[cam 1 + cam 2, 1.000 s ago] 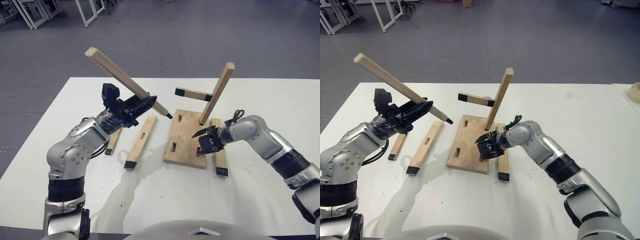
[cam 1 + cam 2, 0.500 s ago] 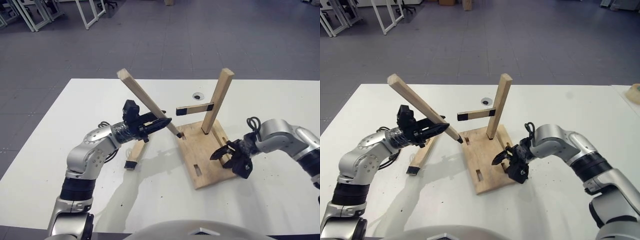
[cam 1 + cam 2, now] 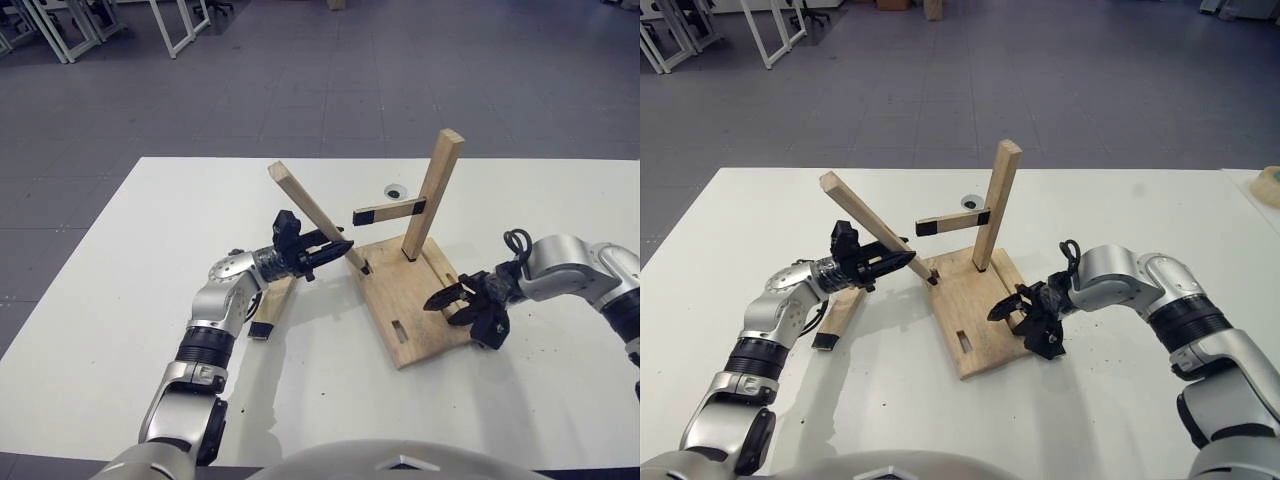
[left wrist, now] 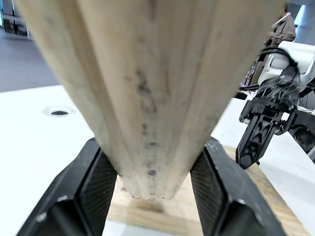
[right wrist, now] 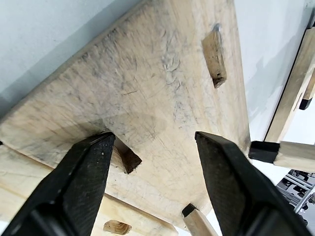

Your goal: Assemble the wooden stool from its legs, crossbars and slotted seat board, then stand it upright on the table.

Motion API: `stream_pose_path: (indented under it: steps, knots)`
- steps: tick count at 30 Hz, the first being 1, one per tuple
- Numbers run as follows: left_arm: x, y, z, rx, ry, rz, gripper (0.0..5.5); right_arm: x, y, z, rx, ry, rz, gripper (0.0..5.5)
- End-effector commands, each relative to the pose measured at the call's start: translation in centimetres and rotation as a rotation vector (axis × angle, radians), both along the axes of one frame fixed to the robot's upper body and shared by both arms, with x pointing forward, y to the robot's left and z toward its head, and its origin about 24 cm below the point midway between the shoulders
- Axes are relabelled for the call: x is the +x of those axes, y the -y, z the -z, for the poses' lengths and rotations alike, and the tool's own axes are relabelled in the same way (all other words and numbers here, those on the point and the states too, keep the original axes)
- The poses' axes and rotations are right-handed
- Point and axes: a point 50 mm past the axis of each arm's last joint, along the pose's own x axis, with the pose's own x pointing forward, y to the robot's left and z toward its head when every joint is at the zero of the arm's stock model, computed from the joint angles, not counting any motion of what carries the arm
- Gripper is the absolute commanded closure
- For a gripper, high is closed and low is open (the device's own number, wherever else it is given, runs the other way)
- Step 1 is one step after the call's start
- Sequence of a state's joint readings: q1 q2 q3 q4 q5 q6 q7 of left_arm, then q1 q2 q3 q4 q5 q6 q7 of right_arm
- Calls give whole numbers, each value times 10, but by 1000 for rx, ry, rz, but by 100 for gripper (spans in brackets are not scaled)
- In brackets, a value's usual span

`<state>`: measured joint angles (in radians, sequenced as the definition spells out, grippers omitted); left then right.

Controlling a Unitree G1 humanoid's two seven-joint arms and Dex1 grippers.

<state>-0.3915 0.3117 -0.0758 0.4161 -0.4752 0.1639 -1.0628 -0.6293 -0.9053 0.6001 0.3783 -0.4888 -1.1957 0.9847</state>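
The slotted seat board (image 3: 412,305) lies flat on the white table. One leg (image 3: 433,190) stands in a far slot, and a black-tipped crossbar (image 3: 388,212) sticks out of its side. My left gripper (image 3: 322,246) is shut on a second leg (image 3: 305,205), held tilted with its lower end at the board's left far slot (image 3: 364,268). In the left wrist view that leg (image 4: 147,98) sits between the fingers (image 4: 93,191). My right gripper (image 3: 463,299) stands open over the board's right edge, its fingers (image 5: 83,187) on either side of a slot (image 5: 125,160).
A loose slotted leg (image 3: 840,314) lies on the table beneath my left forearm. Another wooden piece (image 5: 123,223) shows under the board's edge. A round hole (image 3: 396,190) sits in the table behind the stool parts. The near edge of the table is bare.
My left gripper has carried the tilted leg to the right, bringing its lower end to the board's slot. The board has turned and slid to the right. My right gripper has clearly shifted.
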Motion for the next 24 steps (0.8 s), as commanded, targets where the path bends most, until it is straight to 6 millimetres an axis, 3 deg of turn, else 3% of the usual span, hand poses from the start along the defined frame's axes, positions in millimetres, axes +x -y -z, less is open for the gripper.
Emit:
stream_pose_path:
  steps: [1, 6, 10, 15, 20, 24]
  knots:
    - [12, 8, -4, 8, 26, 20, 345, -5, 1, 15, -43, -40, 18, 250]
    - [17, 15, 7, 51, -13, 48, 345, -5, -1, 16, -35, -47, 24, 250]
    - [19, 3, 19, 156, -69, 75, 345, -6, 0, 17, -30, -52, 32, 250]
    - [25, -10, 14, 233, -100, 120, 345, -7, -2, 19, -29, -58, 31, 250]
    - [31, 5, 6, 489, -76, 252, 345, -10, -4, 18, -6, -63, 44, 250]
    - [26, 5, 15, 582, -120, 210, 345, -10, -8, 12, 47, -51, 75, 250]
